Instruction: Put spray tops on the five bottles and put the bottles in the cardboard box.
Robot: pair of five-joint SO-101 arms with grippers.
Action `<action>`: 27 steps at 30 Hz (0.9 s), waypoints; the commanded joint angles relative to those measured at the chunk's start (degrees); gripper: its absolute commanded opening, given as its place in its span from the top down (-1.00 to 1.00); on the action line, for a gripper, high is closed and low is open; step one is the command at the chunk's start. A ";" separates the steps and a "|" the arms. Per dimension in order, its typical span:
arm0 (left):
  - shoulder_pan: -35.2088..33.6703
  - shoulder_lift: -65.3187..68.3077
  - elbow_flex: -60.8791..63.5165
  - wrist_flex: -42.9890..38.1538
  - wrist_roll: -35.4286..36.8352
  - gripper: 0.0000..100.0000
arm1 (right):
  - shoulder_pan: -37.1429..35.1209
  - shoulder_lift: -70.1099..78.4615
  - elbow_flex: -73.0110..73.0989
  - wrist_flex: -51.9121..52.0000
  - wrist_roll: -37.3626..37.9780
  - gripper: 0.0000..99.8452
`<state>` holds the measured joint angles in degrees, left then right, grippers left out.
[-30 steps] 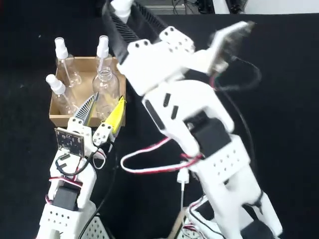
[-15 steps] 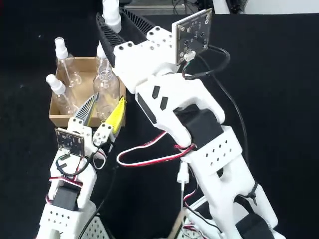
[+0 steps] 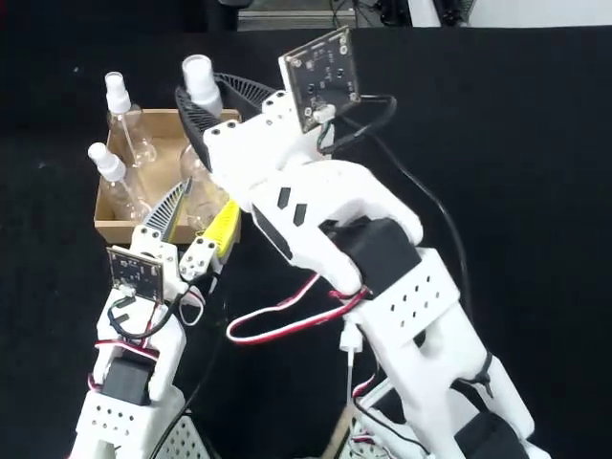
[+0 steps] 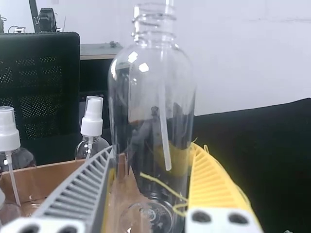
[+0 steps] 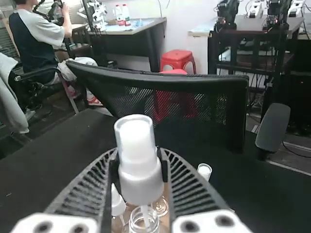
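Observation:
A clear open bottle (image 4: 153, 97) stands in the cardboard box (image 3: 117, 229), gripped low between the grey and yellow fingers of my left gripper (image 4: 151, 150), which is shut on it. In the high view that left gripper (image 3: 206, 191) sits at the box's near right corner. My right gripper (image 3: 201, 88) is shut on a white spray top (image 5: 137, 160) right above the bottle's neck (image 5: 143, 221). The top's thin tube (image 4: 163, 141) hangs inside the bottle. The right arm hides the bottle's neck from above.
Two capped bottles (image 3: 117, 96) (image 3: 105, 164) stand in the box's left half. Another capped bottle (image 4: 91, 121) stands behind the gripped one. The big white right arm (image 3: 382, 258) crosses the middle of the black table. A black mesh chair (image 5: 160, 97) stands beyond the table.
My right gripper has swung left and down with the spray top, from beyond the box to just over the open bottle. The left arm has kept still.

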<state>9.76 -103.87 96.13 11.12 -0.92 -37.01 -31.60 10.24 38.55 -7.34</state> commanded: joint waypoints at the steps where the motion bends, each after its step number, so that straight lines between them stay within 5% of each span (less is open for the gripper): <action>1: 0.13 -0.35 1.27 -0.26 0.35 0.94 | -0.09 -2.68 -0.66 1.41 0.70 0.79; 6: 0.13 -0.35 1.27 -0.26 0.35 0.94 | -3.52 -2.86 -3.30 7.03 0.79 0.39; 11: 0.13 -0.35 1.27 -0.26 0.44 0.94 | -2.64 -2.95 -7.69 12.40 0.35 0.37; 18: 0.13 -0.35 1.27 -0.26 0.44 0.94 | 5.01 -2.51 -5.93 5.45 0.35 0.99; 27: 0.13 -0.35 1.27 -0.26 0.44 0.94 | 5.63 -2.33 -4.18 1.67 0.35 0.98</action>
<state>9.58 -103.87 96.13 11.12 -0.92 -32.18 -31.78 6.73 42.33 -6.99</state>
